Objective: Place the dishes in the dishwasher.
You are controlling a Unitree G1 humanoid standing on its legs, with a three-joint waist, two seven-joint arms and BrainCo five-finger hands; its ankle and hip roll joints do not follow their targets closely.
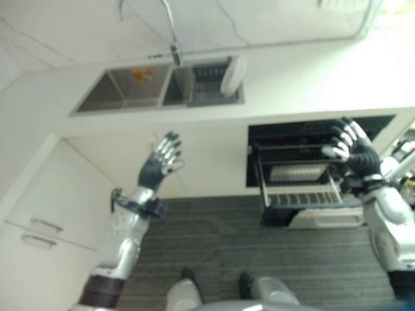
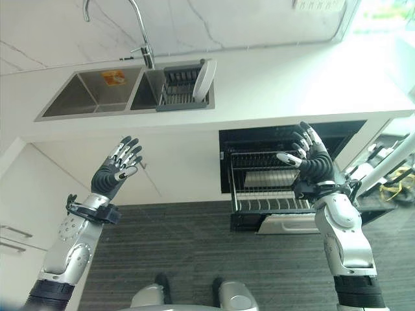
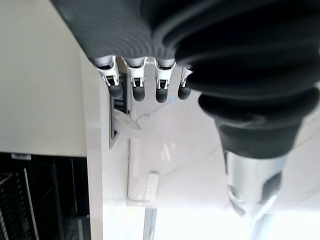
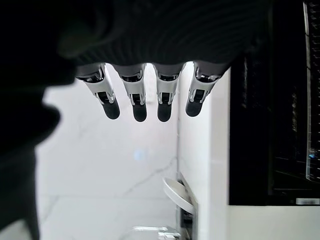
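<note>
A white plate (image 2: pixel 204 80) stands on edge in a dark dish rack (image 2: pixel 179 87) in the right basin of the steel sink (image 2: pixel 97 94). It also appears as the plate (image 3: pixel 125 123) and the plate (image 4: pixel 177 195). Below the counter the dishwasher (image 2: pixel 285 139) is open, its wire rack (image 2: pixel 266 184) pulled out. My left hand (image 2: pixel 118 170) is raised in front of the cabinet below the sink, open and holding nothing. My right hand (image 2: pixel 311 159) hovers over the pulled-out rack, fingers spread, holding nothing.
A tall faucet (image 2: pixel 139 29) rises behind the sink. The white countertop (image 2: pixel 305 78) stretches to the right. White cabinet doors with handles (image 2: pixel 13 240) stand at the left. Dark striped flooring (image 2: pixel 201 253) lies before the dishwasher.
</note>
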